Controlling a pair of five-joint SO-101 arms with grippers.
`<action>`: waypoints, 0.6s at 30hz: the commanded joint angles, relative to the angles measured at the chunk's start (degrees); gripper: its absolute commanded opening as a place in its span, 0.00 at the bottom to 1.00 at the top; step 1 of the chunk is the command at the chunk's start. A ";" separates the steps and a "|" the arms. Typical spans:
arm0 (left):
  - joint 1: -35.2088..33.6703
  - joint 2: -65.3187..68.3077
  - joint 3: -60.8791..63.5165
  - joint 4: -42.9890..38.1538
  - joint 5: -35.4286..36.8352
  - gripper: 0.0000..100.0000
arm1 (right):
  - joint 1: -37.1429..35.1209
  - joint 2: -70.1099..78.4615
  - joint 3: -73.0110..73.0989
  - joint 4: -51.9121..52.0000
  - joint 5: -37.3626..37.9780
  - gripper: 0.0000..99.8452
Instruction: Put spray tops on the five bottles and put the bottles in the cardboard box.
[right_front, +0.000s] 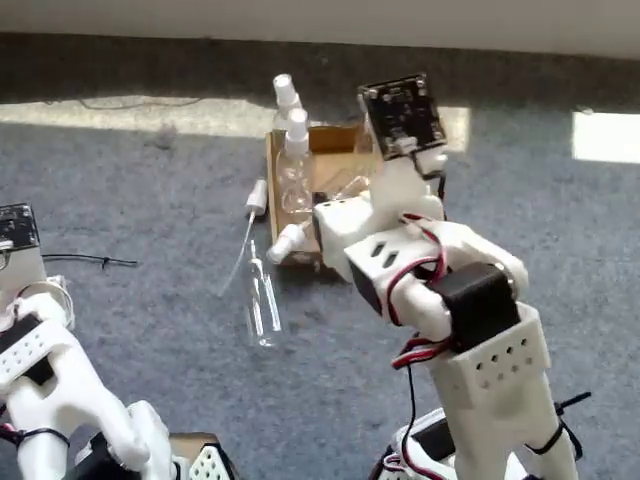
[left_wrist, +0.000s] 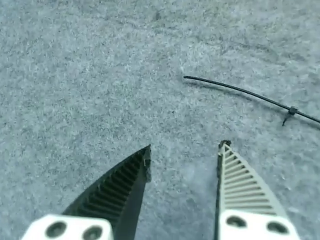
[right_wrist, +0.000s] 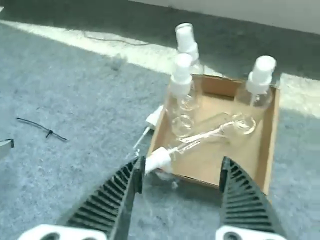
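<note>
Three capped clear bottles (right_wrist: 182, 95) (right_wrist: 187, 45) (right_wrist: 255, 85) stand in or at the cardboard box (right_wrist: 267, 145). A fourth capped bottle (right_wrist: 215, 131) lies in it, its spray top (right_wrist: 159, 159) poking over the near rim. A loose spray top (right_front: 255, 200) with its tube lies on the carpet beside the box, and a bare bottle (right_front: 262, 300) lies a little nearer. My right gripper (right_wrist: 182, 167) hangs open just short of the box, holding nothing. My left gripper (left_wrist: 185, 148) is open over bare carpet, far from the bottles.
A black zip tie (left_wrist: 250, 95) lies on the grey carpet ahead of the left gripper, also visible as the zip tie (right_front: 90, 260) at the left. The right arm (right_front: 440, 280) covers part of the box (right_front: 335, 140). The left arm (right_front: 50, 370) sits at the lower left.
</note>
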 joint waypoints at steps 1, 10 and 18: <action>0.75 -0.31 1.80 -4.04 -0.35 0.21 | 4.70 -0.57 1.19 3.47 2.02 0.21; 0.75 -0.31 1.98 -4.48 -0.35 0.21 | -10.33 6.64 14.02 0.75 3.16 0.21; 0.40 -0.31 2.07 -4.48 -0.35 0.21 | -25.10 21.49 14.99 -6.55 2.20 0.25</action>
